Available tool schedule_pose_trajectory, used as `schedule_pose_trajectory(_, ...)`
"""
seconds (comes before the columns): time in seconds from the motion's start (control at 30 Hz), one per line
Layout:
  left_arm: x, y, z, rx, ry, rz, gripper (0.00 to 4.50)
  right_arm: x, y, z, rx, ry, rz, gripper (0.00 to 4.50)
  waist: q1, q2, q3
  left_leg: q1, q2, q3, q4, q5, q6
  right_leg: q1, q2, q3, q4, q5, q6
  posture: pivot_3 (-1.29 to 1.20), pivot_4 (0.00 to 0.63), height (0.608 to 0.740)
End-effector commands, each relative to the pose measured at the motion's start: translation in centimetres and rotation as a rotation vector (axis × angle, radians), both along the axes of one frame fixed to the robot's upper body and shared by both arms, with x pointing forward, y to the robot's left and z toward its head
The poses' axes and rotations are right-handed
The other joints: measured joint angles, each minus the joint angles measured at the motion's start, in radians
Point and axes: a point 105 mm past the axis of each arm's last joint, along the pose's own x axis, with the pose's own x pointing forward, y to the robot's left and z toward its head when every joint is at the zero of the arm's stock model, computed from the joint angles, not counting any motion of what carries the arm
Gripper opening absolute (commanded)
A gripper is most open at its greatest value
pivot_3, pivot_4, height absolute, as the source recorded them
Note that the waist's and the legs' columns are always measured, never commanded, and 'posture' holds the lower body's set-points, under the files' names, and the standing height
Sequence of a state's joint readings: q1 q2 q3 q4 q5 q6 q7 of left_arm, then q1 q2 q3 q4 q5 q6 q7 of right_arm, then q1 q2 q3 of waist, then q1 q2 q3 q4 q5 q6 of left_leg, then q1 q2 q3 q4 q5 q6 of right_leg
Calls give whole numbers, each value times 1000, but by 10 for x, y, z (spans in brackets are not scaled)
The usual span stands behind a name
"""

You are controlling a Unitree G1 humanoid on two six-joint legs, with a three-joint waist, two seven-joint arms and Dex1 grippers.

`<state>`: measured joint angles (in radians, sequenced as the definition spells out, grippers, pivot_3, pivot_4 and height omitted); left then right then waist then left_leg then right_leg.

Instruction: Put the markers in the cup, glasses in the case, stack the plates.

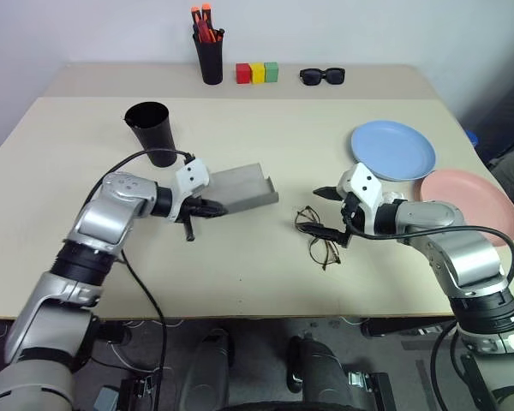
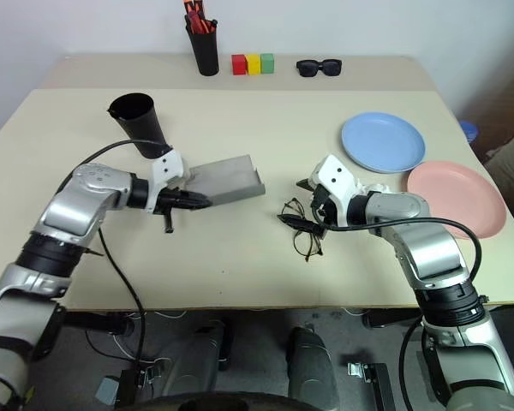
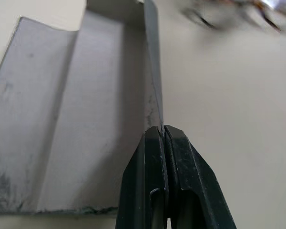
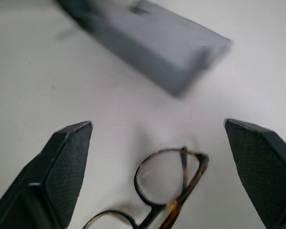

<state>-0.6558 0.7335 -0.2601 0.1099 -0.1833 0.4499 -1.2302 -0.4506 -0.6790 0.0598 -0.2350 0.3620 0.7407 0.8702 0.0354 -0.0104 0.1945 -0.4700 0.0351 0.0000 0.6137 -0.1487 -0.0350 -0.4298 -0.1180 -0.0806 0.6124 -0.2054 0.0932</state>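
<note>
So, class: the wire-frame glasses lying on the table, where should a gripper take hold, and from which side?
Probably at the bridge between the lenses, coming down from above. The glasses lie flat on the table with temples folded, so the thin frame offers no raised side. The open right gripper already straddles one lens.

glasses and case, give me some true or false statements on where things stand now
1. The glasses lie inside the case. False: they lie on the table, apart from the case.
2. The right gripper is open, its fingers either side of the glasses. True.
3. The left gripper is shut on an edge of the case. True.
4. The pink plate is stacked on the blue plate. False: they lie side by side on the table.
5. The sunglasses sit at the far side of the table, near three coloured blocks. True.
</note>
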Motion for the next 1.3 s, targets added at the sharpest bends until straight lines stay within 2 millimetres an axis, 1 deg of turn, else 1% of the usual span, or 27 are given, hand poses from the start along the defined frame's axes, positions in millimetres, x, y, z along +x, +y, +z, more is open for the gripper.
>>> schedule_pose_trajectory(0.03,-24,-8,11,9,-37,-156,42,2,-16,10,20,44,-58,4500,6,0,0,0,0,0,0,0,0,0,0,0,0,0,0,0,150,740)
schedule_pose_trajectory(0.17,-35,-12,12,-2,-50,-218,42,0,-29,3,-5,120,-103,4500,4,0,0,-4,0,0,2,0,-1,-2,0,0,-1,0,0,0,150,740)
schedule_pose_trajectory(0.2,-39,-12,10,1,-23,-229,42,-2,-32,0,-15,145,-107,4500,3,0,0,-5,0,0,2,0,0,-3,0,0,-1,0,0,0,150,740)
schedule_pose_trajectory(0.3,-42,-13,7,1,12,-234,839,-5,-35,-4,-24,184,-114,4500,2,0,0,-5,0,0,1,1,1,-4,0,0,0,0,0,0,150,740)
schedule_pose_trajectory(0.37,-38,-15,8,-13,-36,-223,1874,-5,-36,-6,-24,194,-122,4500,1,0,0,-5,0,0,1,1,2,-4,0,0,0,0,0,0,150,740)
schedule_pose_trajectory(0.4,-31,-17,11,-19,-99,-200,2402,-5,-36,-7,-23,203,-129,4500,1,0,0,-5,0,0,1,1,2,-4,0,0,0,0,0,0,150,740)
schedule_pose_trajectory(0.47,-25,-19,15,-34,-147,-168,2402,-6,-37,-10,-20,224,-140,4500,2,0,0,-5,0,0,2,1,2,-4,0,0,0,0,0,0,150,740)
schedule_pose_trajectory(0.57,-25,-17,23,-79,-172,-150,2402,-7,-37,-15,-13,249,-151,4500,2,0,0,-5,0,0,2,1,2,-3,0,0,0,0,0,0,150,740)
schedule_pose_trajectory(0.67,-29,-11,26,-98,-193,-129,2402,-7,-37,-19,-2,274,-170,4500,1,0,0,-5,0,0,2,1,2,-3,0,0,0,0,0,0,150,740)
schedule_pose_trajectory(0.73,-36,-6,25,-116,-219,-129,2402,-7,-36,-22,3,291,-179,4500,-3,0,0,-5,0,0,2,1,2,-4,0,0,0,0,0,0,150,740)
schedule_pose_trajectory(0.8,-46,0,24,-145,-212,-105,2452,-7,-33,-25,23,311,-185,3978,-7,0,0,-5,0,0,2,1,2,-4,0,0,0,0,0,0,150,740)
schedule_pose_trajectory(0.87,-55,6,20,-162,-200,-79,2452,-6,-32,-26,42,329,-197,3186,-9,1,0,-5,0,0,1,1,2,-4,0,0,1,0,0,0,150,740)
schedule_pose_trajectory(0.93,-63,10,15,-166,-194,-48,2452,-4,-31,-28,62,349,-210,2057,-12,1,0,-5,0,0,2,1,2,-4,0,0,1,0,0,0,150,740)
schedule_pose_trajectory(0.97,-66,12,13,-167,-190,-37,2452,-3,-30,-28,70,356,-213,1601,-11,1,0,-4,0,0,2,1,2,-3,0,0,1,0,0,0,150,740)
schedule_pose_trajectory(1.0,-71,13,10,-168,-184,-27,2452,-3,-29,-29,75,362,-215,1003,-11,1,0,-4,0,0,2,1,2,-3,0,0,1,0,0,0,150,740)
schedule_pose_trajectory(1.07,-78,16,7,-174,-174,-7,2452,-2,-27,-31,81,375,-218,39,-15,1,-1,-4,0,0,2,0,0,-3,0,0,0,0,0,0,150,740)
schedule_pose_trajectory(1.13,-83,18,4,-177,-165,19,2452,-2,-26,-32,84,384,-219,39,-15,1,-1,-2,0,0,2,-1,-1,-1,0,0,0,0,1,0,150,740)
schedule_pose_trajectory(1.3,-91,22,0,-187,-152,77,2452,-1,-26,-32,86,380,-220,39,-18,1,-1,-2,0,0,2,-1,-1,0,0,0,-2,-1,1,0,150,740)
